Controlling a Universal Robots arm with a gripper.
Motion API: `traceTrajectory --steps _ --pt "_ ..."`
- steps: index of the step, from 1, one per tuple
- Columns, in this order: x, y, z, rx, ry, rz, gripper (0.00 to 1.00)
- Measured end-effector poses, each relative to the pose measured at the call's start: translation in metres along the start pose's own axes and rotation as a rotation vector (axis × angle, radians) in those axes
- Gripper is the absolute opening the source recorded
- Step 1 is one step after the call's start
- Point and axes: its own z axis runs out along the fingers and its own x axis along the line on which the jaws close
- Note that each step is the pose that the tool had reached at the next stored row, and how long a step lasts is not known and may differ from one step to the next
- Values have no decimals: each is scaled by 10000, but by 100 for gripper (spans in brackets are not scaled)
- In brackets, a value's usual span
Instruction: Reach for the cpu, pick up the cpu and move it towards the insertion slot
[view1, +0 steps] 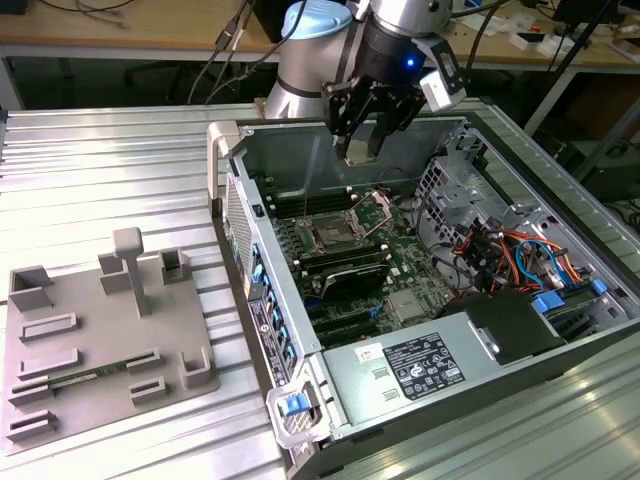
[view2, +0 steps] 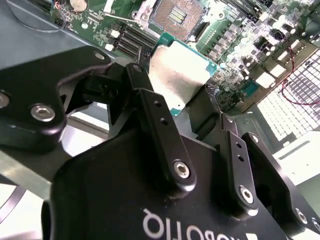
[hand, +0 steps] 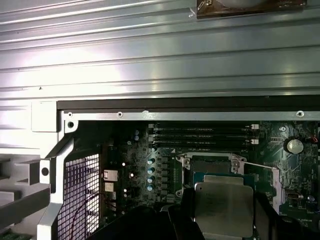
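Silvery metal marks the cpu (view2: 181, 75), clamped by its edges between the black jaws of the gripper (view1: 362, 142), which hangs above the open computer case (view1: 560, 330). In both wrist views the chip's flat top faces the camera, held level, with the insertion slot (hand: 227, 167) just beyond it; the exterior view places the slot (view1: 333, 235) on the green motherboard (view1: 400, 275), below the gripper and a little towards the exterior view's left. Judged from this, the pick is done and the carry is well along. Done well, the step calls for keeping the chip flat and square to the socket frame, and for a firm edge grip so that it neither tilts nor slips.

Obstacles: the raised wire lever (hand: 260, 165) beside the socket, the long black memory slots (hand: 205, 132) near it, and the case walls. Coloured cables (view1: 520, 262) and a labelled power supply (view1: 415, 365) lie well apart from the slot. A grey plastic tray (view1: 90, 340) sits on the ribbed metal bench (view1: 110, 160), outside the case.
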Motion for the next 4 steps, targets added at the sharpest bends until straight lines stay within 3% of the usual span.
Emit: traceTrajectory --steps 4 --pt "0 0 4 0 0 -1 55"
